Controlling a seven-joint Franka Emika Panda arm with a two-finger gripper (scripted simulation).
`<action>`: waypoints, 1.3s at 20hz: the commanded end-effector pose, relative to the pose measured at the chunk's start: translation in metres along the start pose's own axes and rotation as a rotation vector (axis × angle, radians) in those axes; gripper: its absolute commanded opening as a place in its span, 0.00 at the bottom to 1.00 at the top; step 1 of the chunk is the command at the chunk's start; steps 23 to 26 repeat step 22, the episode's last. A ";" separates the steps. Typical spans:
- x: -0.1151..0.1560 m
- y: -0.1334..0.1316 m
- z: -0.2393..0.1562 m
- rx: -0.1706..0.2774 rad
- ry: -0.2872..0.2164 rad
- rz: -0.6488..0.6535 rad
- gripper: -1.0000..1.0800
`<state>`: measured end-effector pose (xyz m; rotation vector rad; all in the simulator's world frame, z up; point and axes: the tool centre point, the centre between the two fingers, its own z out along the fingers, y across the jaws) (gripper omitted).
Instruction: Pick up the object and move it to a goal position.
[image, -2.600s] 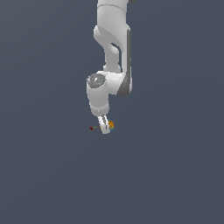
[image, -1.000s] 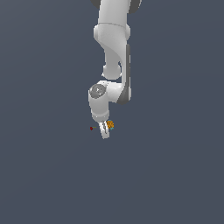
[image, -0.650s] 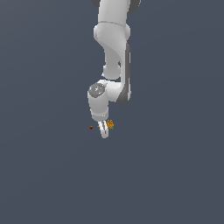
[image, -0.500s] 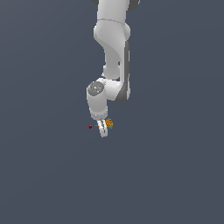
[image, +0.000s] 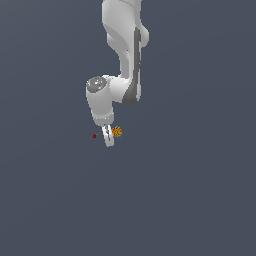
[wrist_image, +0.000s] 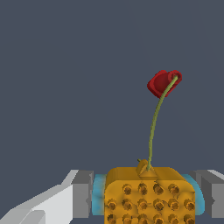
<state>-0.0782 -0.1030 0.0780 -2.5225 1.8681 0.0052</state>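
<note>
The gripper (image: 109, 139) sits just left of the exterior view's centre, its fingers (wrist_image: 83, 194) clamped on the object (wrist_image: 149, 194), an orange-yellow studded lump with cyan sides. The object (image: 117, 132) shows at the fingers' right side. A thin green stem (wrist_image: 153, 127) rises from it to a dark-red tip (wrist_image: 162, 82), seen as a dot (image: 94, 135) left of the gripper. The white arm (image: 122, 47) rises to the frame's top.

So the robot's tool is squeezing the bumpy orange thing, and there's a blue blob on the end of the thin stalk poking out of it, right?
Not quite. The tool does squeeze the bumpy orange thing between its fingers, and a thin stalk does poke out of it. But the blob on the end of the stalk is red, not blue. The wrist view shows this clearly.
</note>
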 end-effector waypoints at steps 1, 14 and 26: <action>0.012 0.012 -0.021 0.001 0.000 0.001 0.00; 0.065 0.062 -0.113 -0.001 0.003 0.001 0.00; 0.075 0.069 -0.131 -0.001 0.004 0.000 0.00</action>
